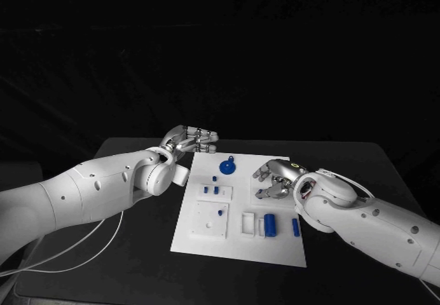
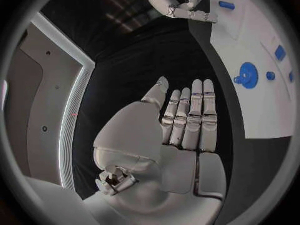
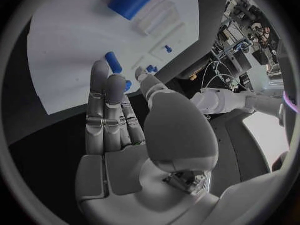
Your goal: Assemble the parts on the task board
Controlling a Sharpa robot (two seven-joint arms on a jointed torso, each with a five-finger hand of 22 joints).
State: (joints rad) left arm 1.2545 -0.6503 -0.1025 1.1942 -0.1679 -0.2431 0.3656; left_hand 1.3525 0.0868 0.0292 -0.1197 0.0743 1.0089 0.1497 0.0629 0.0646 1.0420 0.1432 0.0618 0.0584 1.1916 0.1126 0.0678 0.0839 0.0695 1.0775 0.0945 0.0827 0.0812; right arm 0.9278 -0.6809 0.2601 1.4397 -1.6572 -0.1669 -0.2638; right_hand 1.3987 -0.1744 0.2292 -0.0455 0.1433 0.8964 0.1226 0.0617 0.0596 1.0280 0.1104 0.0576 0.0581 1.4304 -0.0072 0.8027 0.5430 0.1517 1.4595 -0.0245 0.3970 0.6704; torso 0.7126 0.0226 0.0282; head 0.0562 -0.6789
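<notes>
Your left hand (image 1: 191,140) hovers at the task board's (image 1: 206,238) eleven o'clock corner, fingers straight and together, holding nothing. Your right hand (image 1: 275,179), fingers extended and likewise empty, sits over the board's three o'clock edge, probably staged to pick. The toothed blue gear (image 1: 227,168) lies flat at twelve o'clock; a smooth blue cylinder (image 1: 271,225) rests toward five o'clock.

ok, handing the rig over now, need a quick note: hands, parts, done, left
Left hand: open, holds nothing, at the task board's far left corner.
Right hand: open, holds nothing, over the board's right side.
Blue gear lies at the far end of the board. Blue cylinder and small blue peg lie near the right edge.
Neither hand holds a part; how much is already assembled is unclear.
</notes>
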